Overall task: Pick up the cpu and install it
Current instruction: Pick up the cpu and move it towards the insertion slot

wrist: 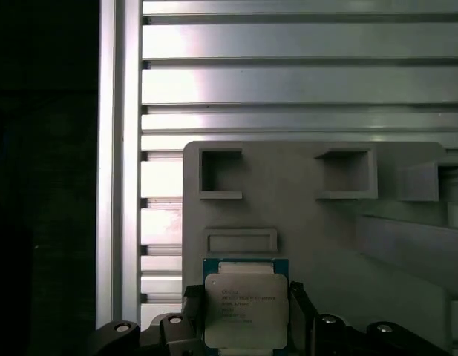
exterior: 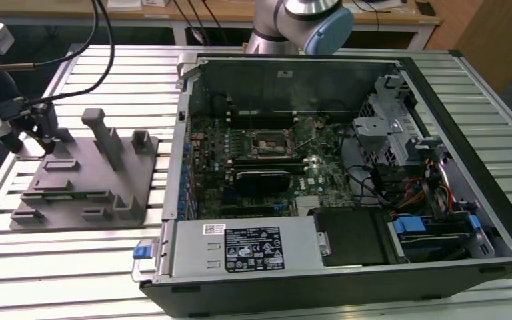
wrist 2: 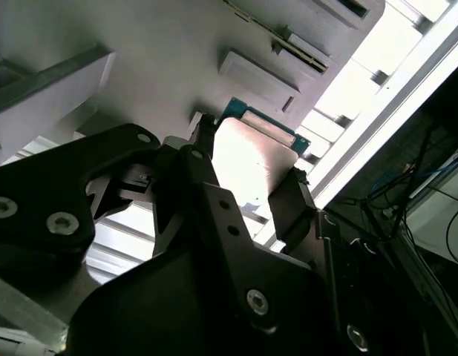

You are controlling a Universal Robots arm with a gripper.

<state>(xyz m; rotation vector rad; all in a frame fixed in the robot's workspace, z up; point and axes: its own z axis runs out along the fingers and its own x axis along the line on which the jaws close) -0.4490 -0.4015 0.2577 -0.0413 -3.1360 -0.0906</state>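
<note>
Gripper (exterior: 47, 147) stands at the exterior view's left, low over the far corner of the grey fixture (exterior: 87, 180), which lies on the slatted table (exterior: 105, 73). In both wrist views the claw is clamped on the cpu (wrist: 246, 310): one black finger (wrist: 193, 315) bears on one edge and the other on the opposite edge. The cpu is held flat, pale metal top up, green board rim showing on its far side. It is held over the fixture's edge, just beside a small rectangular frame (wrist: 240, 241). The cpu no longer rests on the fixture. The open case (exterior: 327, 167) lies beside the fixture, towards the exterior view's right. Its motherboard socket (exterior: 269, 142) is well apart from the gripper.
</note>
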